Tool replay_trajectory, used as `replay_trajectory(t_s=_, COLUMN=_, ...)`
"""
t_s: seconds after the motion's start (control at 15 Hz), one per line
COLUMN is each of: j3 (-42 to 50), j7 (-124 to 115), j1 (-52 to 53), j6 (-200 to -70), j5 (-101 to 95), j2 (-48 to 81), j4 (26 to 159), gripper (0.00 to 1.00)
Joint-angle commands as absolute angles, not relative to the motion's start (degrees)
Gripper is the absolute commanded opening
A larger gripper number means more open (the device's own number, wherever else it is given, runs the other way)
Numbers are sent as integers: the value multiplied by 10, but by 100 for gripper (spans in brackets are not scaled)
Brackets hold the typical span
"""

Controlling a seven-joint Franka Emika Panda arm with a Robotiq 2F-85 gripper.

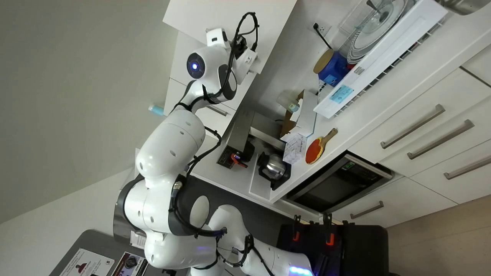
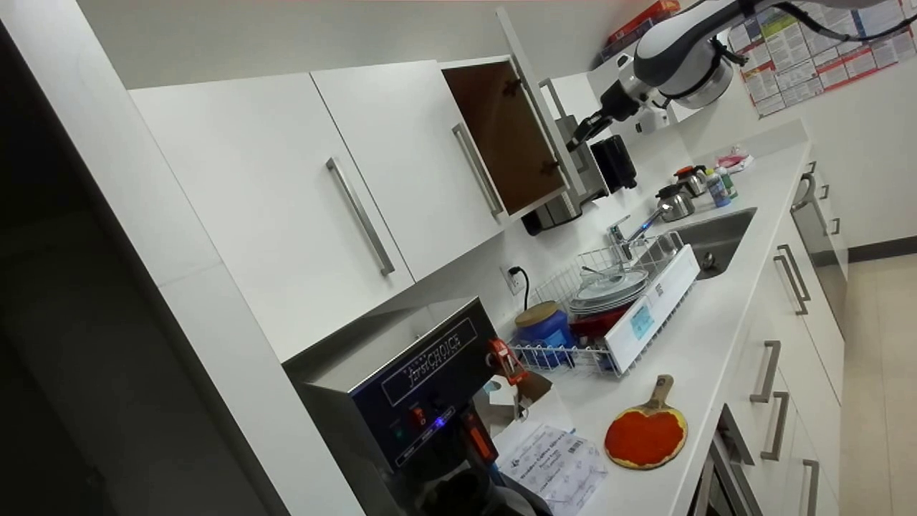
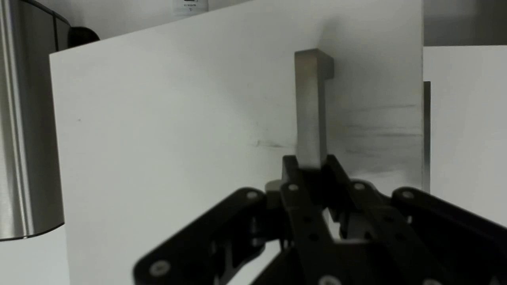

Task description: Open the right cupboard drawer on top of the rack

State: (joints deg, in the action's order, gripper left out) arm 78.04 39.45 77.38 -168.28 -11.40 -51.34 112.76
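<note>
The gripper (image 3: 311, 164) is clamped on the bar handle (image 3: 309, 107) of the right cupboard drawer (image 3: 174, 130), its black fingers (image 3: 292, 174) on either flank, with a length of bare metal running out past the tips toward 12 o'clock in the wrist view. Pinching the bar crosswise looks sound to me, since a pull should pass straight into the front (really a hinged door, whatever the task calls it). The handle sits nearer the front's 3 o'clock edge in that view, presumably the free side, where a pull has most leverage. In an exterior view the front stands open, almost edge-on, with the brown interior (image 2: 487, 129) at 9 o'clock from the gripper and dark hinges (image 2: 512, 87) down the opening's 3 o'clock side. Next to the interior, at 9 o'clock, a matching white front (image 2: 401, 143) is flush and closed. At about 5 o'clock from the interior, lower down, the dish rack (image 2: 591, 358) rests on the surface (image 2: 706, 344), holding plates (image 2: 609, 290), set there to drain, I suppose. I judge the opening all but done; what remains is perhaps a little more swing, then loosening the fingers without nudging the door back.
</note>
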Motion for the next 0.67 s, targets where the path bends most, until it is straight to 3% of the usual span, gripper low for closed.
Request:
replay_trajectory(t_s=0.0, j3=736, j7=343, j1=702, j6=-1668, j5=-78, j2=-521, j4=1153, gripper=4)
replay_trajectory(t_s=0.33, j3=733, j7=367, j1=693, j6=-1656, j5=-59, j2=-528, j4=1154, gripper=4)
replay_trajectory(t_s=0.4, j3=732, j7=370, j1=694, j6=-1653, j5=-57, j2=-529, j4=1153, gripper=42)
replay_trajectory(t_s=0.6, j3=726, j7=382, j1=695, j6=-1637, j5=-49, j2=-540, j4=1150, gripper=42)
